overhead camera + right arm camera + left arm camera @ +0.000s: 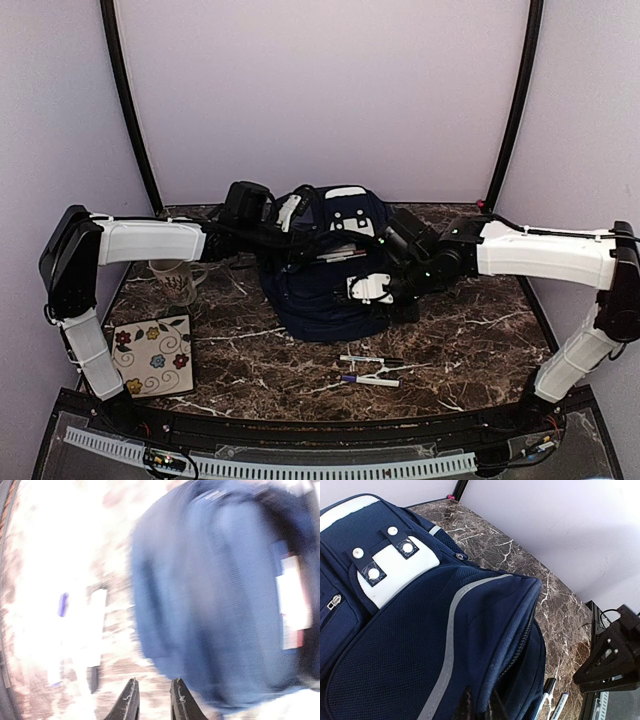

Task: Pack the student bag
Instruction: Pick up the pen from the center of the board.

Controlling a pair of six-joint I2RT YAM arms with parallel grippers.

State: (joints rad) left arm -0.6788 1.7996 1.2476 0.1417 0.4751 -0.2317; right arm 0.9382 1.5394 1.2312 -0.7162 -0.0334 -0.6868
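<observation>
The student bag (320, 275), navy blue with a white studded patch, sits mid-table at the back. My left gripper (296, 220) reaches its top from the left. In the left wrist view that gripper (482, 707) is shut on the bag's (420, 645) zipper-edge flap, fabric pinched between the dark fingertips. My right gripper (362, 292) hangs at the bag's front right side. The right wrist view is blurred: the fingers (152, 690) stand slightly apart with nothing between them, just beside the bag (225, 605). Two markers (370, 359) (368, 380) lie on the marble in front of the bag.
A patterned mug (178, 280) stands left of the bag under the left arm. A floral square tile (153, 357) lies at the front left. The markers also show in the left wrist view (547, 692) beside my right gripper (612, 655).
</observation>
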